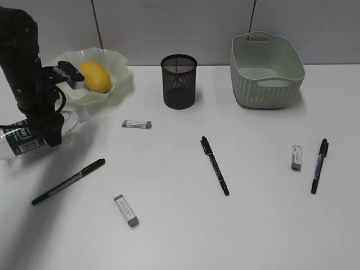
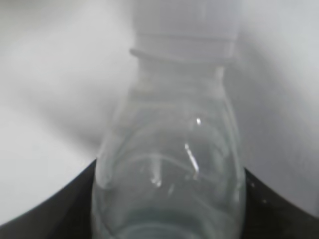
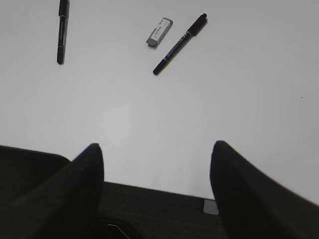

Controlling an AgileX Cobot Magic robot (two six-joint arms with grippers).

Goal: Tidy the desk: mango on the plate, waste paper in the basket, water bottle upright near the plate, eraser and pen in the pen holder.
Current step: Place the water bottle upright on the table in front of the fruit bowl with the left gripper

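A white desk seen at a slant from above. At the far left lies the water bottle, clear plastic with a dark green label, on its side just in front of the wavy pale green plate. The mango already sits in the plate. The left gripper is down over the bottle. In its wrist view the bottle's neck and white cap fill the frame, with a dark finger close at either side; the fingers grip the plastic.

The right gripper hangs well apart from everything, fingers spread wide and empty above bare desk.

The step in hand looks like gripping the bottle to stand it upright. To do it well, the fingers should probably hold firmly to the stiffer shoulder rather than the soft middle, then swing the base down slowly onto clear desk beside the plate, keeping off its ruffled rim.

Three black pens, including a middle pen, and three erasers, such as one near the plate, lie scattered. The black mesh pen holder and the green basket stand at the back.
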